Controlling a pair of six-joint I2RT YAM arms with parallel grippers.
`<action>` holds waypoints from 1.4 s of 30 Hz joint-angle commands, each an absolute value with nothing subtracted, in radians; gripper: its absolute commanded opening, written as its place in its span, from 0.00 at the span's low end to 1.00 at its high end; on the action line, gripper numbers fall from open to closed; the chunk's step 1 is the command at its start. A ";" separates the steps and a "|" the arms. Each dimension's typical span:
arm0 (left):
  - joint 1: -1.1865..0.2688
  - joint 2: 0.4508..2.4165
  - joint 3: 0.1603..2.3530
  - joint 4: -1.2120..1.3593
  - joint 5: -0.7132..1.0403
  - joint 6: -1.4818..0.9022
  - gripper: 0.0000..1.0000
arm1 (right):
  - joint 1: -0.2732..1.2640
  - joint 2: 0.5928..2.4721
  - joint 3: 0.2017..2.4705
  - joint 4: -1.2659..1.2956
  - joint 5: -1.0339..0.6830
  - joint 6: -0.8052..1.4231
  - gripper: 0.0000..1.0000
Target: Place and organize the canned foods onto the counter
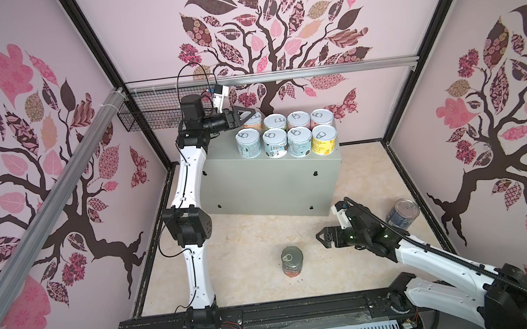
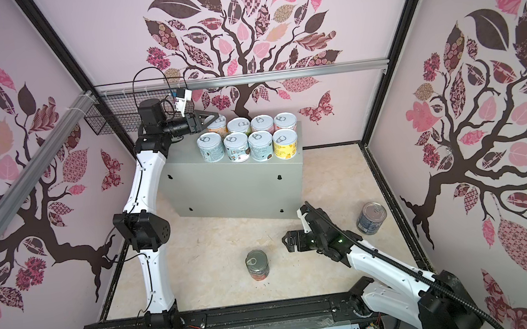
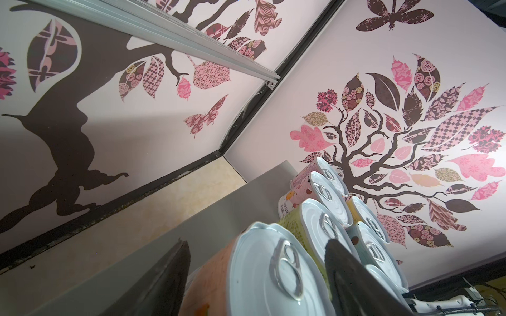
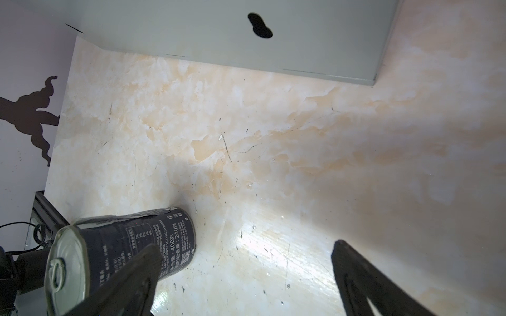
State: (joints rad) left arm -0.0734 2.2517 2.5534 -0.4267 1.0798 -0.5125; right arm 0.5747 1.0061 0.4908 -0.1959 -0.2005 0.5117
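On the counter (image 1: 274,184) we count eight short cans in two rows; the reddish can (image 1: 292,261) and dark blue can (image 1: 403,212) wait on the floor. Our left gripper (image 1: 248,116) straddles the orange-labelled can (image 3: 262,273), perhaps not gripping. Our right gripper (image 1: 325,237) gapes empty between both floor cans.

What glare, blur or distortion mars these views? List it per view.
Right wrist view: bright glare patch on the marble floor, pincer fingers dark and soft. Left wrist view: nearest can lid blurred, wall shaded. Both top views: wide-angle bending of the frame rails.
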 commanded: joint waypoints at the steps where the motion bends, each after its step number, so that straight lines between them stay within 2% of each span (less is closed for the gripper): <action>1: -0.080 2.197 2.511 -0.426 1.095 -0.482 0.79 | 0.580 1.007 0.488 -0.193 -0.184 0.502 1.00; 20: -0.090 2.130 2.442 -0.434 1.096 -0.453 0.63 | 0.580 0.991 0.487 -0.194 -0.190 0.502 1.00; 29: -0.094 2.102 2.412 -0.442 1.095 -0.437 0.52 | 0.580 0.988 0.485 -0.194 -0.187 0.502 1.00; 33: -0.093 2.089 2.403 -0.453 1.069 -0.426 0.55 | 0.580 0.984 0.486 -0.196 -0.187 0.502 1.00; 35: -0.091 2.080 2.400 -0.460 1.031 -0.422 0.65 | 0.580 0.982 0.486 -0.197 -0.186 0.502 1.00; 38: -0.078 2.061 2.386 -0.452 0.975 -0.436 0.73 | 0.580 0.977 0.484 -0.198 -0.186 0.502 1.00; 42: -0.053 2.010 2.330 -0.454 0.849 -0.450 0.75 | 0.580 0.975 0.486 -0.196 -0.187 0.502 1.00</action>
